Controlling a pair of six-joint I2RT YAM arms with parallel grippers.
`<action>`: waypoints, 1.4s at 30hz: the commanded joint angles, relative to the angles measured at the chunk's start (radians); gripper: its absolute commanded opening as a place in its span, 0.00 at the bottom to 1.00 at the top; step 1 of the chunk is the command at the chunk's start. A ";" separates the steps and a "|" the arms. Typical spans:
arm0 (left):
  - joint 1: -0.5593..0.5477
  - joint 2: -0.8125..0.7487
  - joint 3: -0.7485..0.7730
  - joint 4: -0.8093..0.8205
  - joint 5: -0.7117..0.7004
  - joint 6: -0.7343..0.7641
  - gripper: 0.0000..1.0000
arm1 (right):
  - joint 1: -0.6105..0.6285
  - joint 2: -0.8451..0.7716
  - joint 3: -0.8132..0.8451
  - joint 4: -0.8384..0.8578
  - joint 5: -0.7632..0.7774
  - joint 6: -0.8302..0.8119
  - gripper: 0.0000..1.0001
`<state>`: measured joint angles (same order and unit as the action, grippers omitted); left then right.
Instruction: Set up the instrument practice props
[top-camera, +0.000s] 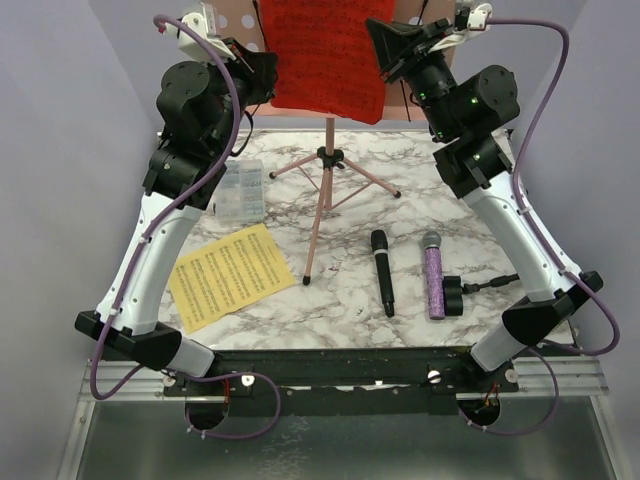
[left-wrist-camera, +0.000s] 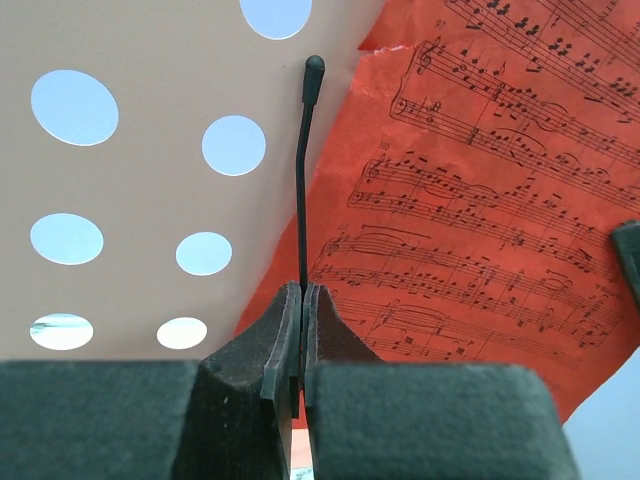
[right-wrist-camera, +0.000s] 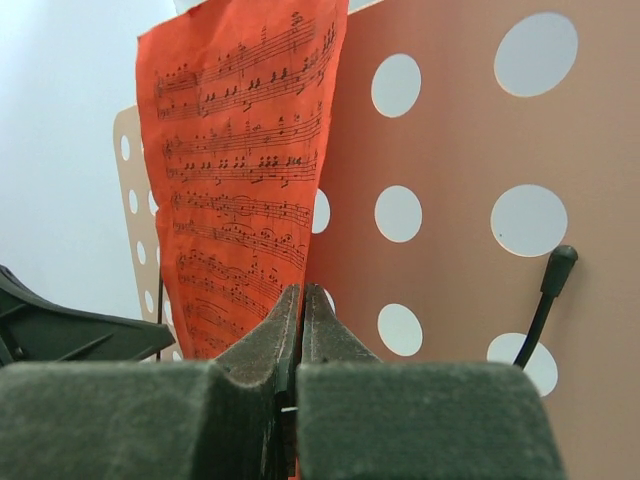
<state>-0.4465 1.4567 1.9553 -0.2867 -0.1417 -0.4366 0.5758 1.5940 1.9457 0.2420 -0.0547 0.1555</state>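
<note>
1. Nearest the arm bases, the yellow sheet lies flat on the worktop, left of centre. The black microphone and the purple microphone lie side by side to its right, not touching.
2. A black mic holder lies just beside the purple microphone's near end (I can make out only one holder).
3. Further back, a clear box sits on the left, next to the spread tripod legs.
4. At the far end, the pink rack stands upright with the red sheet against its face, hanging somewhat crooked.
5. The left gripper is pinched fully together on a thin black wire that rises in front of the rack, just left of the sheet's edge.
6. The right gripper is also closed tight, low where the sheet's edge meets the rack. Whether it holds paper, the rack's lip or nothing, I cannot tell. A second wire stands to its right.
7. The step in hand looks like pinning the red sheet. To do it well, swing the wire slowly across the paper's edge and keep the force sideways, since the legs are thin and a push could tip the rack backward. Avoid creasing the paper.
</note>
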 joint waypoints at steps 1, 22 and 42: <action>0.003 -0.033 -0.038 0.039 0.024 0.051 0.00 | -0.004 0.011 0.021 0.004 0.028 -0.023 0.00; 0.003 -0.084 -0.114 0.107 0.042 0.057 0.00 | -0.004 0.017 0.038 0.018 0.010 0.011 0.00; 0.003 -0.090 -0.121 0.122 0.050 0.045 0.00 | 0.000 0.033 0.010 0.121 -0.168 0.125 0.00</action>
<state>-0.4465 1.3983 1.8431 -0.1741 -0.1158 -0.3923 0.5758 1.6001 1.9110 0.3183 -0.1608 0.2546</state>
